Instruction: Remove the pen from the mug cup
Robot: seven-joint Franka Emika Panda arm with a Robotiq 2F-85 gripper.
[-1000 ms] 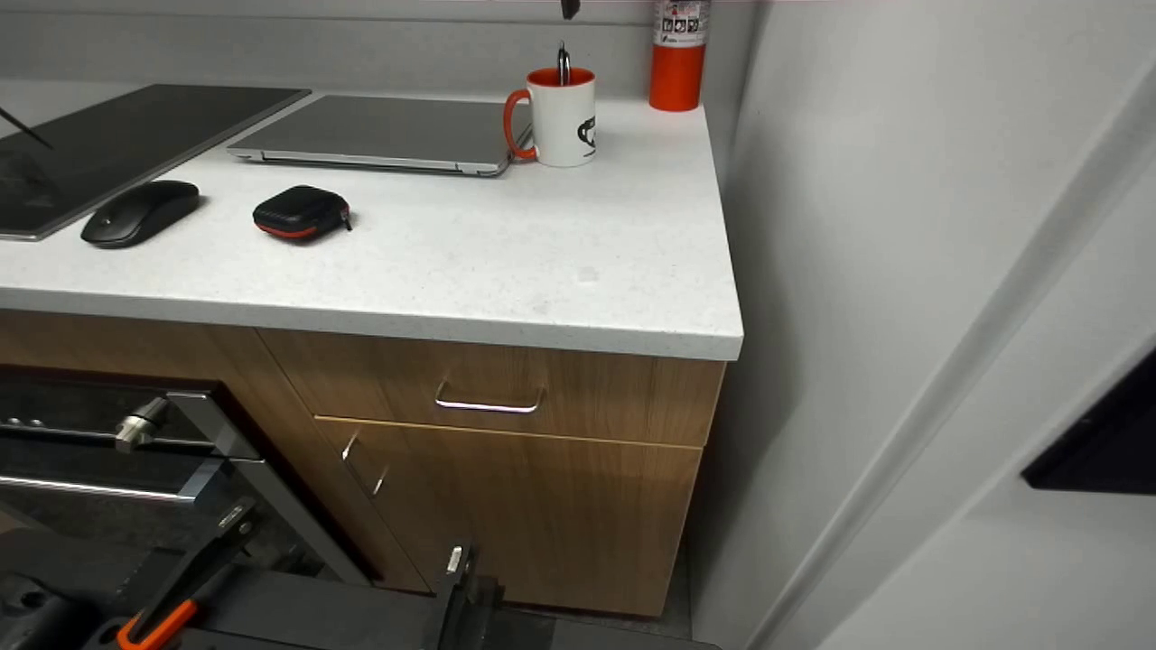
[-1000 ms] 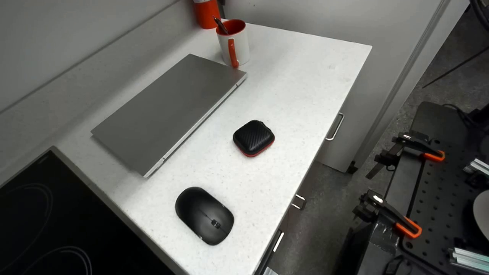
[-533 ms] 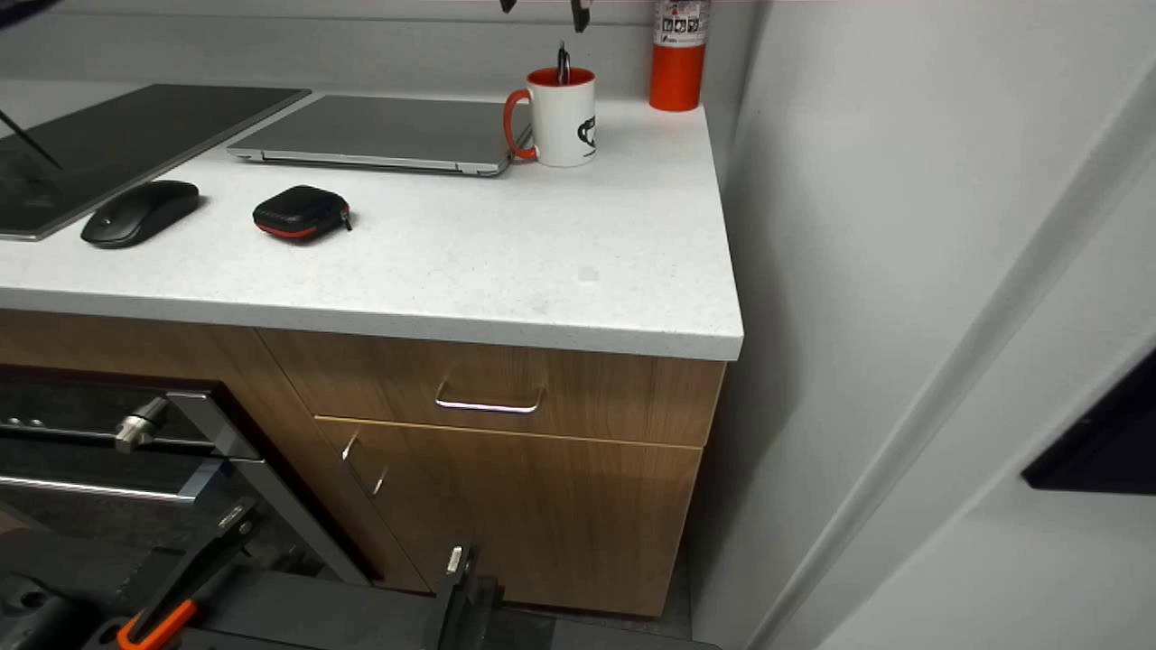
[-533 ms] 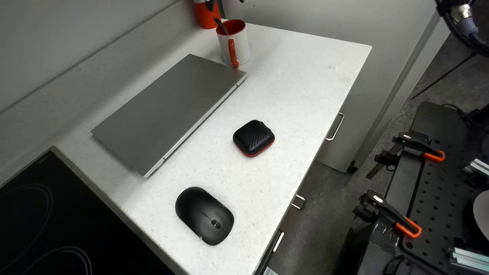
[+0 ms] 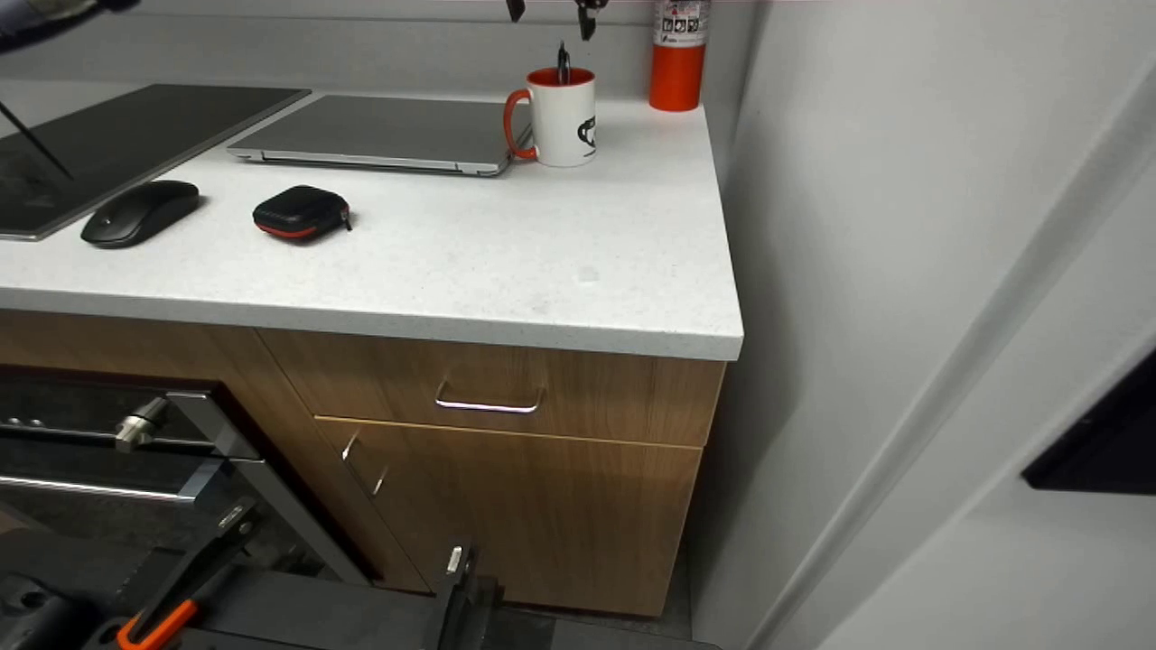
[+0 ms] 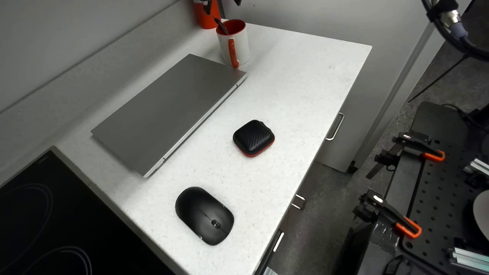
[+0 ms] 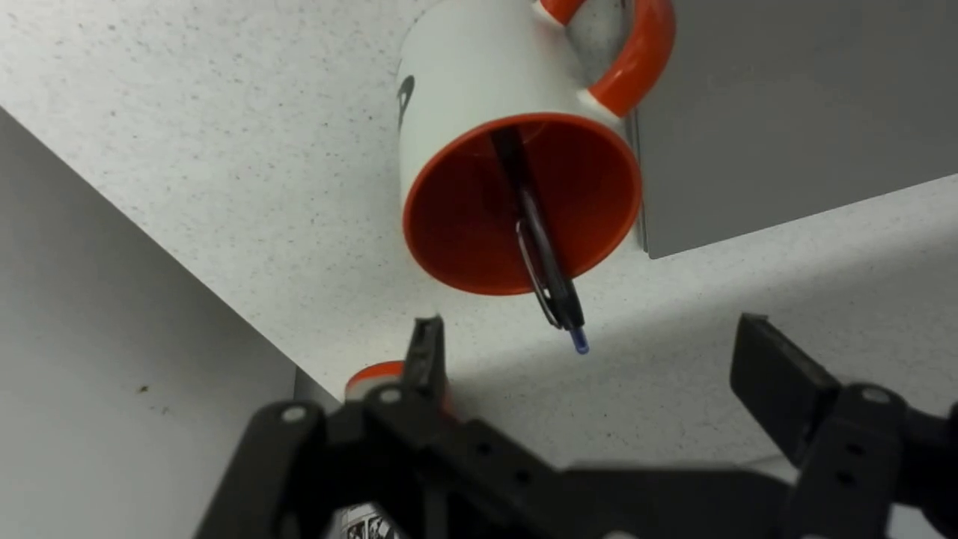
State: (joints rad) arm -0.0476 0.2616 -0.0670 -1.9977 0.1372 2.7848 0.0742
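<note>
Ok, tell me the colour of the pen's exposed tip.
Blue; the pen's exposed tip shows best in the wrist view.

In an exterior view, cam's well back from front edge of bench [image 5: 506, 271], facing back edge. In an exterior view, cam's close, high at cooktop [image 6: 76, 214] end, facing opposite end edge. That end's front corner shows in both exterior views. Wrist view: tight on mug cup [image 7: 486, 82], from above, inverted.

inside mug cup [image 5: 558, 124]: pen [image 5: 564, 63] | above mug cup: gripper [image 5: 552, 16], jaws apart | beside mug cup: laptop [image 5: 388, 131] | beyond mug cup: red cylinder [image 5: 676, 77]
</note>
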